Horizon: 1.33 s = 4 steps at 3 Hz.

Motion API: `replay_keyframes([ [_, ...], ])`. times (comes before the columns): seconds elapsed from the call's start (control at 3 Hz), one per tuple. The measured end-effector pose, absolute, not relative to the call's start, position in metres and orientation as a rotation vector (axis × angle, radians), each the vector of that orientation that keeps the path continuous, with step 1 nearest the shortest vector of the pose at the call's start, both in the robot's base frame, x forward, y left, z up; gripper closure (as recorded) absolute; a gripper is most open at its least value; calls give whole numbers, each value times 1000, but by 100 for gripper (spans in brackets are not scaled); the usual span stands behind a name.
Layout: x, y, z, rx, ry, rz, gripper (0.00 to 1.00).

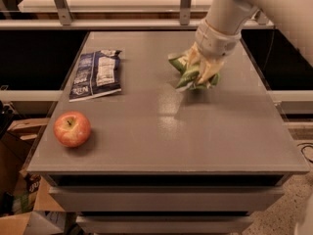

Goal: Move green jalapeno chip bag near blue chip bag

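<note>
At table [161, 146] right: claw [201, 76] grips one green bag [186, 81].

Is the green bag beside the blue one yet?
No, the green bag is in the gripper across the table from the blue bag.

The arm [234, 9] is a thick, smooth white tube with a soft matt sheen, rounded like a moulded plastic shell. A second broad white section crosses the top right corner behind it. Toward the wrist the arm ends in a short white collar [215, 35], set off by thin darker seams. Below it is the gripper [198, 75], over the far right part of the grey table [161, 131]. It looks pale cream-yellow, possibly rubber-coated, though the warm light may be tinting it.
</note>
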<state>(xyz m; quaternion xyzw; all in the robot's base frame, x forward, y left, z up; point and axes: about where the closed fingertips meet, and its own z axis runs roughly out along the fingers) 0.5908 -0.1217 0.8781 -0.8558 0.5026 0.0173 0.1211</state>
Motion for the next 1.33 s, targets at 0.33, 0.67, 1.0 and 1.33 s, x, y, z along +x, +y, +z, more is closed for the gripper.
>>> replay_keyframes([
  [0.33, 620, -113, 930, -2430, 1417, -105, 100],
  [0.67, 631, -105, 962, -2386, 1382, -177, 100],
  [1.0, 621, -90, 976, -2364, 1330, -177, 100],
  [1.33, 606, -61, 971, -2391, 1252, -117, 100],
])
